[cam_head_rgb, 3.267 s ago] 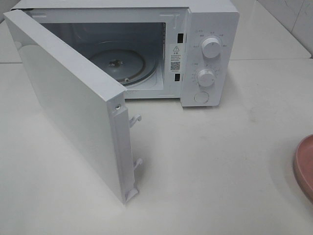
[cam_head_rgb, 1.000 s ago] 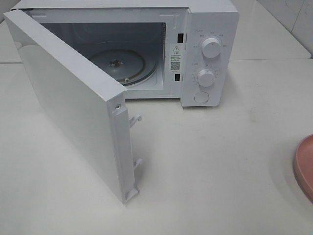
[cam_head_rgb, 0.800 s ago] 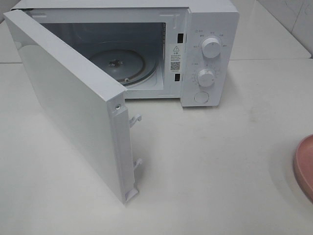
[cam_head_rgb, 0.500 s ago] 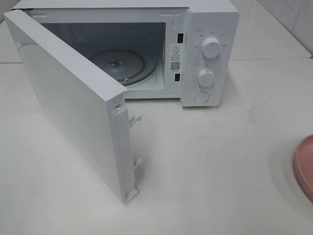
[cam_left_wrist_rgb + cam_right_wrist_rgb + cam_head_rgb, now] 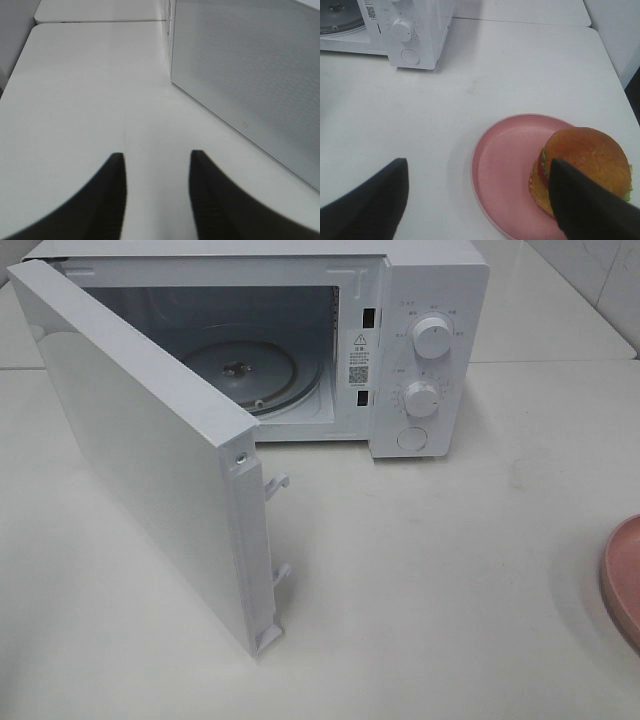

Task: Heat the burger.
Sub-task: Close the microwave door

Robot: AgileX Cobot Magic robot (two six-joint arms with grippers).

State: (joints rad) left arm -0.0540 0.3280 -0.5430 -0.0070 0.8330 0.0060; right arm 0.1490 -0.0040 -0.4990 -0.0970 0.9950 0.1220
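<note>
The burger (image 5: 587, 165), with its glossy brown bun, green lettuce and red tomato, sits on the right side of a pink plate (image 5: 505, 170). Only the plate's edge (image 5: 622, 580) shows at the right border of the exterior high view, and the burger is out of that view. My right gripper (image 5: 477, 165) hovers open and wide over the plate, one finger (image 5: 585, 205) partly covering the burger. My left gripper (image 5: 156, 155) is over bare table beside the microwave door (image 5: 250, 75), its fingers apart with nothing between them. The white microwave (image 5: 430, 290) stands open, its glass turntable (image 5: 240, 370) bare.
The microwave door (image 5: 140, 460) swings far out toward the front left and blocks that side. Two knobs and a round button are on the control panel (image 5: 422, 370). A seam between tabletops runs behind the microwave.
</note>
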